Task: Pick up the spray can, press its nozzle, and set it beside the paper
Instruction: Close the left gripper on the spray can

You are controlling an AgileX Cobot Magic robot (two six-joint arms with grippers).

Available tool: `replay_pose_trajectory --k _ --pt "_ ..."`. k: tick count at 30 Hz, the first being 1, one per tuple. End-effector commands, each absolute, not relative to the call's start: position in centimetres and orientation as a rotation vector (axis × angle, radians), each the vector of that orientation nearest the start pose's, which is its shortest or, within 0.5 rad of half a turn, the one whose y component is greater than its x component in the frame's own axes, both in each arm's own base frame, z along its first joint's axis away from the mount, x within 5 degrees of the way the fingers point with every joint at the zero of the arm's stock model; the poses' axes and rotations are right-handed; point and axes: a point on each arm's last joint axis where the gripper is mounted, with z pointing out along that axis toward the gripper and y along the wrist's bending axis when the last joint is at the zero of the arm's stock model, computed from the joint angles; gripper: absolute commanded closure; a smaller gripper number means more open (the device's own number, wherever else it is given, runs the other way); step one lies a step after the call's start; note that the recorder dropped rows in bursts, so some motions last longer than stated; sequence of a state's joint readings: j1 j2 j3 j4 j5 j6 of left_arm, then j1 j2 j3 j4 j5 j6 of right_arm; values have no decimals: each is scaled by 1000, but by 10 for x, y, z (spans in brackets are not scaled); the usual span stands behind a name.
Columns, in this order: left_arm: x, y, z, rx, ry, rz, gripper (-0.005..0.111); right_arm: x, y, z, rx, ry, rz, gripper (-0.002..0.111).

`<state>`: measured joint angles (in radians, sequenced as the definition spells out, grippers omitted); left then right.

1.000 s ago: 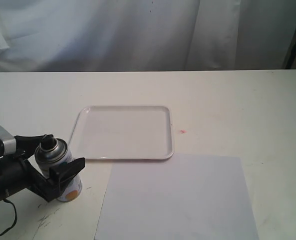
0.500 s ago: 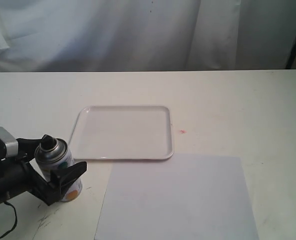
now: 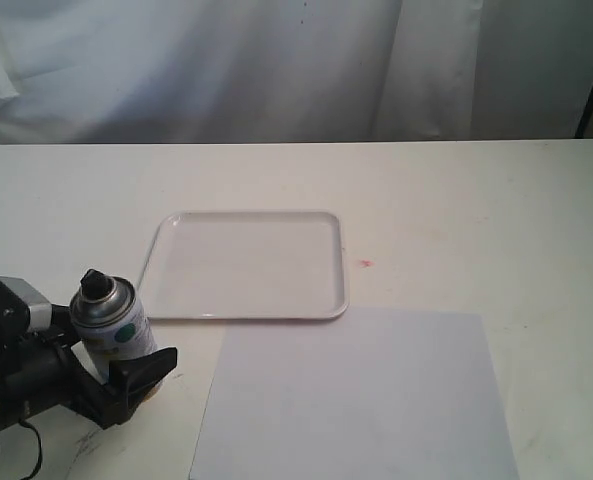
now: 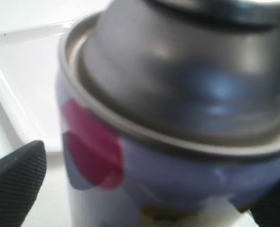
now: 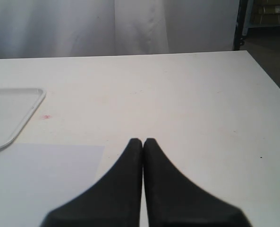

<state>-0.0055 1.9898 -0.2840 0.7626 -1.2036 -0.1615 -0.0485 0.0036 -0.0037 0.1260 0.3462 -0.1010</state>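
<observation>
Exterior view: spray can (image 3: 114, 325) upright at counter (image 3: 476, 220) left side, just left of paper (image 3: 356, 400), not touching it, near white tray (image 3: 246, 265). Black nozzle (image 3: 96, 285) on top. Left pincer (image 3: 126, 350) wide open, can between jaws, not squeezed. Right wrist view: right pincer (image 5: 143, 142) closed tight, holds nothing.
</observation>
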Motion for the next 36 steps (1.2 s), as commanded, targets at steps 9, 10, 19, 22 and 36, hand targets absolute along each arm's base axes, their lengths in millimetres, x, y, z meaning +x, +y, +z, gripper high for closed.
replay_pose_trajectory --k 9,10,19,22,36 --pt "230 -61 82 580 1895 -618 2 54 1 182 36 1827 15 108" --pt "230 -61 82 578 1896 -623 2 54 1 182 36 1827 15 108" --pt "231 -61 82 580 1894 -617 2 54 1 182 36 1827 15 108" --pt "231 -61 82 580 1893 -617 4 54 1 182 36 1827 15 108" --pt "231 -60 82 568 1895 -608 9 54 1 182 36 1827 15 108"
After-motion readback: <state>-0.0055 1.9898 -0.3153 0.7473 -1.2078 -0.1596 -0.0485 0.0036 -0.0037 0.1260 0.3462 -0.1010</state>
